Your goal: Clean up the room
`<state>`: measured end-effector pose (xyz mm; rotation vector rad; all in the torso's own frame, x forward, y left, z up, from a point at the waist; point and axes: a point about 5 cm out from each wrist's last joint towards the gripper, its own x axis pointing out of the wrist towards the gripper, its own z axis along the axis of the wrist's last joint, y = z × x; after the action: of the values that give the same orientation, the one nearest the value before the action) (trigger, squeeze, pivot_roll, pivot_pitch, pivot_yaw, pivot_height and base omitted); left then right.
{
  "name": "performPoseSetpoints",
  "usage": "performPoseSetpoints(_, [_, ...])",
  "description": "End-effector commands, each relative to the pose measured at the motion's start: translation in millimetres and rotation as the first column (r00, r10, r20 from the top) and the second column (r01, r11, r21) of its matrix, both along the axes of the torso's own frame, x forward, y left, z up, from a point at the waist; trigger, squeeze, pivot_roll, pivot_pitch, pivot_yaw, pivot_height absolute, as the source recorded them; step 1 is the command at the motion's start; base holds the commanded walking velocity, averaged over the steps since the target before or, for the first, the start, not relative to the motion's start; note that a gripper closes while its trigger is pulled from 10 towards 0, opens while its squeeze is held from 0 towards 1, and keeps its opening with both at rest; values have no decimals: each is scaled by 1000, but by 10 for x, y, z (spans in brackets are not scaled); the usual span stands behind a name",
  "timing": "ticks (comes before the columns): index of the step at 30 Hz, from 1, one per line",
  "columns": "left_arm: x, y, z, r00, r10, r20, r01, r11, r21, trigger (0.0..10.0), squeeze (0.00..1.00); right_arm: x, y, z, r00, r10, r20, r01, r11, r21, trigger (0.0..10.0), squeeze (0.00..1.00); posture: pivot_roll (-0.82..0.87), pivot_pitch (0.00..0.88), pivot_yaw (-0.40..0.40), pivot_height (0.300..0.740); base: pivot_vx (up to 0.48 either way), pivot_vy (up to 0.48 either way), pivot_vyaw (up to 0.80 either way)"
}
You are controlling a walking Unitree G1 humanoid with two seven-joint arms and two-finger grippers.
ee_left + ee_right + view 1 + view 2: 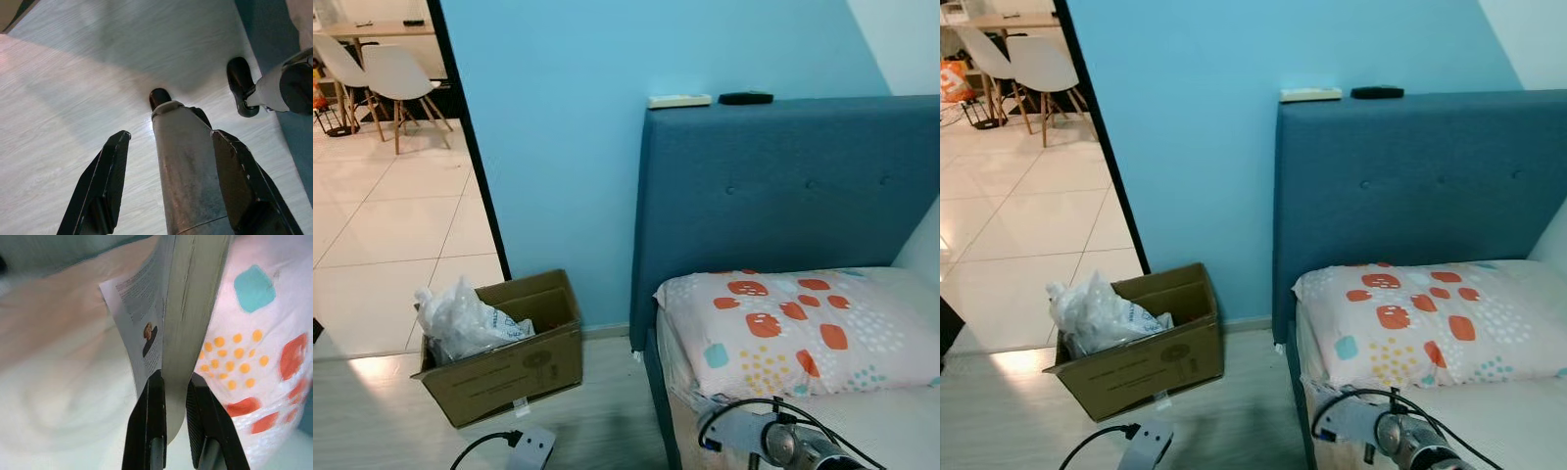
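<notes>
Open wood floor (607, 411) lies between the cardboard box (509, 367) and the bed frame (651, 372); the left gripper and its cable are above it near the box. The box holds a plastic bag (460, 318) that fills its left half. The tall headboard (783, 186) blocks reach behind the pillow (793, 328). White sheet beside the pillow is unobstructed. Tiled floor (391, 225) past the doorway is open up to the chairs (396, 73).

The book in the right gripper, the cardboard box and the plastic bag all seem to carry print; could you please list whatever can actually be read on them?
None of it can be read.
Book, held in the right gripper: lines of small print and a small picture on its cover, too blurred.
Cardboard box: faint printed marks and a white sticker, too small.
Plastic bag in the box: blue print, too small.
</notes>
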<state>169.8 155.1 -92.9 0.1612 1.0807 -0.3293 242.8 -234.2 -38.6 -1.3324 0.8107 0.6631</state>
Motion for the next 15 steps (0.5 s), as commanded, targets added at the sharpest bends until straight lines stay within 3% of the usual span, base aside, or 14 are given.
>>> performPoseSetpoints(1, [-34,27,-13,1000,6,-9,-6,1000,6,10000,0,-22,-165,29,999,37,12,-36,994,-106,10000,0,7,0,-31,727,0,0,0])
performPoseSetpoints(5, [-36,28,-14,1000,7,-9,-7,1000,6,10000,0,-25,-207,41,999,48,10,-46,991,-128,10000,0,15,0,-35,727,0,0,0])
performPoseSetpoints(9, [-40,36,-16,1000,11,-10,-11,1000,8,10000,0,124,-356,213,995,15,101,1,988,-151,10000,0,18,0,-35,727,0,0,0])
performPoseSetpoints(11, [-41,43,-16,1000,12,-11,-12,1000,9,10000,0,276,-397,368,981,-38,188,57,994,-95,10000,0,15,0,-33,727,0,0,0])
performPoseSetpoints(13, [-41,43,-16,1000,12,-11,-12,1000,9,10000,0,276,-397,368,981,-38,188,57,994,-95,10000,0,15,0,-33,727,0,0,0])
performPoseSetpoints(15, [-47,47,-18,1000,11,-13,-11,1000,11,10000,0,429,-418,542,953,-132,274,127,991,37,10000,0,13,0,-32,727,0,0,0])
